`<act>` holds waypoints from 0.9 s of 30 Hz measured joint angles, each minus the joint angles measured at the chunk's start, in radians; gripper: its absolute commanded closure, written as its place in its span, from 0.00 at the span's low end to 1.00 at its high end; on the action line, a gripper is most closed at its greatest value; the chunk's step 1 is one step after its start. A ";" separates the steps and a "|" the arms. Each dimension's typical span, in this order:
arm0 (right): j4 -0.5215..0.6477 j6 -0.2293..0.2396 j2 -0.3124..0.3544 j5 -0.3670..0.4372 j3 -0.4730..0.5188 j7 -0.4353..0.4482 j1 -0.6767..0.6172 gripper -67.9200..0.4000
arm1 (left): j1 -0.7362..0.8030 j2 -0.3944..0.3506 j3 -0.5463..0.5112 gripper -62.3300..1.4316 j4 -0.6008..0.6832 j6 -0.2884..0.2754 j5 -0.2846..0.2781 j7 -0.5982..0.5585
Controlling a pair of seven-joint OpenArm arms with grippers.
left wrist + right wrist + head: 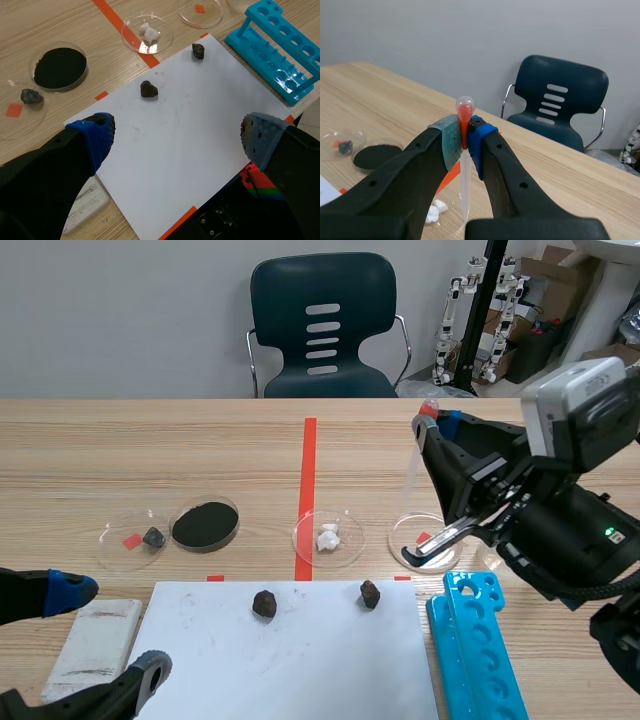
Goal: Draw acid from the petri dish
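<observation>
We see the right pincer (465,136) clamped on a clear pipette (465,190), its two pads pressing the neck just below the reddish bulb. The tube hangs nearly upright, and its lower end comes down over the petri dish (402,543) at the right of the row, the one lying on a small orange-red square. Whether the tip touches the dish or its contents we cannot tell.

The left pincer (177,135) hangs well above the table by the left edge of a white sheet (190,130), fingers spread wide and holding nothing. On that sheet lie two dark stones (148,89) (198,50), well apart. Just beside the sheet on the right stands a blue tube rack (480,650); on its left lies a white block (95,640).

Farther along the worktop (150,455) we find three more dishes in the same row: one with white lumps (328,537) on the red tape line, one filled with black powder (205,525), and one with a small grey stone (152,537) (beside another red square). A dark chair (322,330) stands beyond the far edge.
</observation>
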 measured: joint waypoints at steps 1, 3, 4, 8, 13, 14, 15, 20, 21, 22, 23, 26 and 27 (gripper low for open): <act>-0.020 0.000 0.000 -0.001 0.000 0.012 0.011 0.95 | 0.000 0.000 0.000 0.15 0.000 0.000 0.000 0.000; -0.062 0.000 0.000 -0.037 -0.003 0.017 0.040 0.94 | 0.000 0.000 0.000 0.15 0.000 0.000 0.000 0.000; -0.081 0.000 0.001 -0.047 -0.011 0.018 0.053 0.94 | 0.000 0.000 0.000 0.15 0.000 0.000 0.000 0.000; -0.143 0.000 0.000 -0.050 -0.035 0.045 0.087 0.94 | 0.000 0.000 0.000 0.15 0.000 0.000 0.000 0.000; -0.203 -0.014 0.000 -0.050 -0.035 0.052 0.104 0.94 | 0.000 0.000 0.000 0.15 0.000 0.000 0.000 0.000; -0.212 -0.022 0.000 -0.050 -0.035 0.055 0.104 0.94 | 0.000 0.000 0.000 0.15 0.000 0.000 0.000 0.000; -0.221 -0.032 0.000 -0.050 -0.035 0.060 0.104 0.94 | 0.000 0.000 0.000 0.15 0.000 0.000 0.000 0.000; -0.259 -0.064 0.000 -0.039 -0.035 0.088 0.104 0.94 | 0.000 0.000 0.000 0.15 0.000 0.000 0.000 0.000; -0.265 -0.064 0.001 -0.031 -0.035 0.093 0.105 0.94 | 0.000 0.000 0.000 0.15 0.000 0.000 0.000 0.000; -0.269 -0.065 0.001 -0.031 -0.034 0.096 0.106 0.94 | 0.000 0.000 0.000 0.15 0.000 0.000 0.000 0.000; -0.272 -0.072 0.000 -0.032 -0.034 0.095 0.106 0.94 | 0.000 0.000 0.000 0.15 0.000 0.000 0.000 0.000; -0.275 -0.087 0.000 -0.029 -0.034 0.095 0.108 0.94 | 0.000 0.000 0.000 0.15 0.000 0.000 0.000 0.000; -0.283 -0.091 -0.003 -0.031 -0.034 0.094 0.112 0.94 | 0.000 0.000 0.000 0.15 0.000 0.000 0.000 0.000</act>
